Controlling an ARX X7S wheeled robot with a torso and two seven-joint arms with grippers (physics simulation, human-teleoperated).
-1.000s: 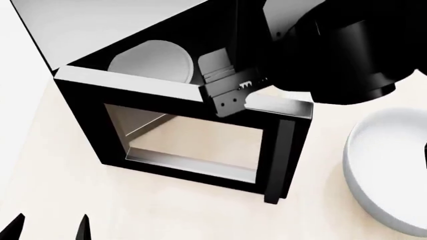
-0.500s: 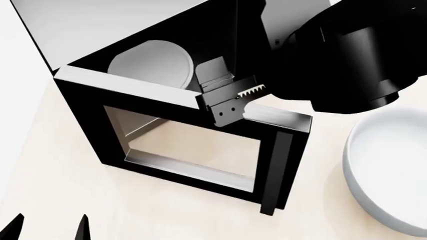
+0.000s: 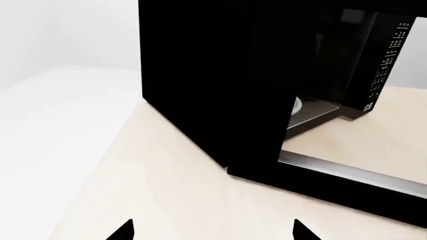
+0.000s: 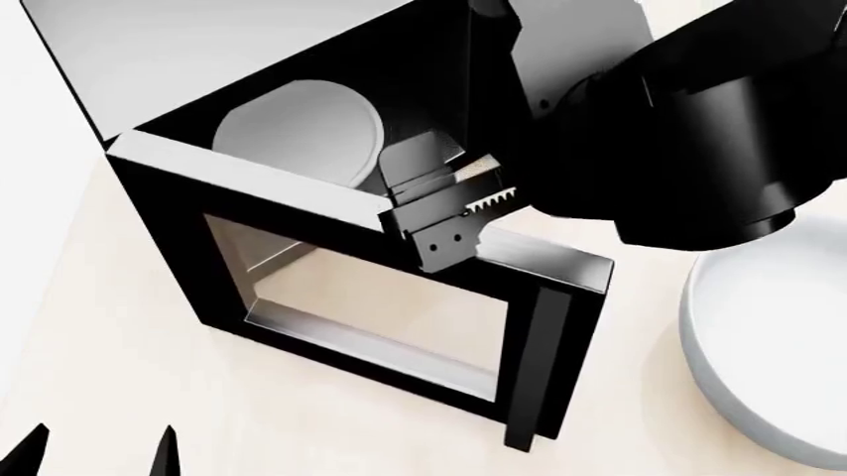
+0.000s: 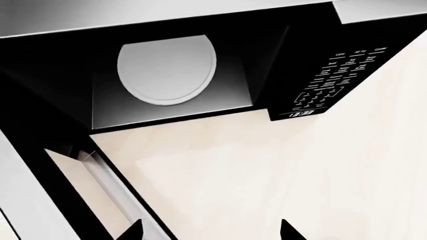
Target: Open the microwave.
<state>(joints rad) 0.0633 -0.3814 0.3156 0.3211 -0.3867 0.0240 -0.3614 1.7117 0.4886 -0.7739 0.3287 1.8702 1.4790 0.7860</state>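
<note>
While the left gripper [image 4: 99,448] idles at the near edge of the table [image 4: 106,387], only its two dark fingertips showing, set apart with nothing between them, all the action is further in. The door [image 4: 357,288] of the microwave [image 4: 265,59] stands swung well out from the cabinet, its glass window facing the robot and its vertical handle [image 4: 530,372] at the free edge nearest the bowl [image 4: 768,347]. Compared with a second ago, that handle edge sits lower and a little more to the left in the head view, so the door has swung wider. Just behind the door's top edge, the right gripper [image 4: 443,203] reaches down with its toothed fingers; it has slid leftward along that edge as the door moved. I cannot tell from the head view whether it grips the edge or merely pushes on it. The right wrist view shows two fingertips well apart with only table between them, so the fingers look spread rather than clamped.

Beyond the door the cavity is fully exposed: the white turntable [image 5: 167,67] lies on its floor, and the button panel [image 5: 327,82] with its clock sits beside the opening. My judgement is that the opening is essentially achieved, with at most a little more swing left to give.
</note>
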